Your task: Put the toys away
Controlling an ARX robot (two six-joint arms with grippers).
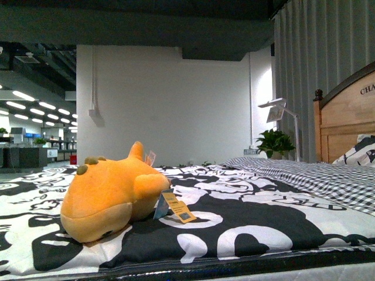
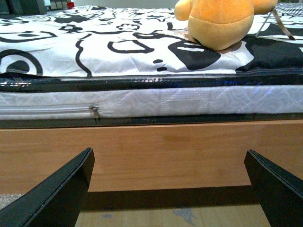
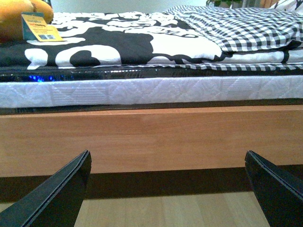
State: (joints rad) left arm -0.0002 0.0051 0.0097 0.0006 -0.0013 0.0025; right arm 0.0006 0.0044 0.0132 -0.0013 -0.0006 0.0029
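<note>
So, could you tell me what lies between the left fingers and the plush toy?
The left wrist view shows the wooden bed rail, the white mattress edge and some patterned sheet between left fingers and plush toy.

White wall (image 1: 170,105), grey curtain (image 1: 319,70), wooden headboard (image 1: 348,114), perhaps lamp (image 1: 275,110)

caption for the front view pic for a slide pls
Orange plush toy with a yellow tag lying on a black-and-white bedspread, wooden headboard at right.

Left end effector (image 2: 168,150), right end effector (image 3: 167,151): black tapering fingers (image 2: 57,198).
</note>
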